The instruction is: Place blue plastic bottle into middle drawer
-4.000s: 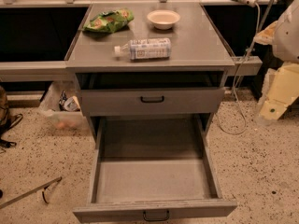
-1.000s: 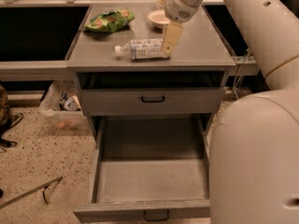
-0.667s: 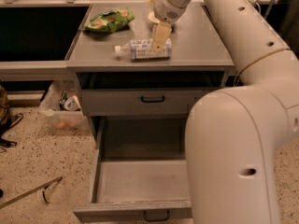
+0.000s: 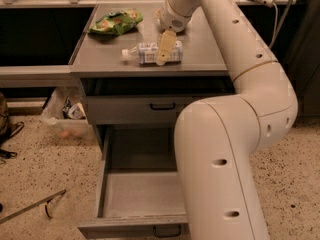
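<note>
Blue plastic bottle (image 4: 147,53) lies on its side on the bench (image 4: 200,54), with your tool (image 4: 164,54) at its middle, maybe touching; the tool is apart, not clamped. It looks light, smooth and squashy, so hold the middle. Your arm (image 4: 250,49) rises past the open middle drawer (image 4: 140,196), bends, and reaches down.

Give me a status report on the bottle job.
Gripper over blue plastic bottle on countertop. Bottle on its side. Middle drawer open, right side hidden by arm.
</note>
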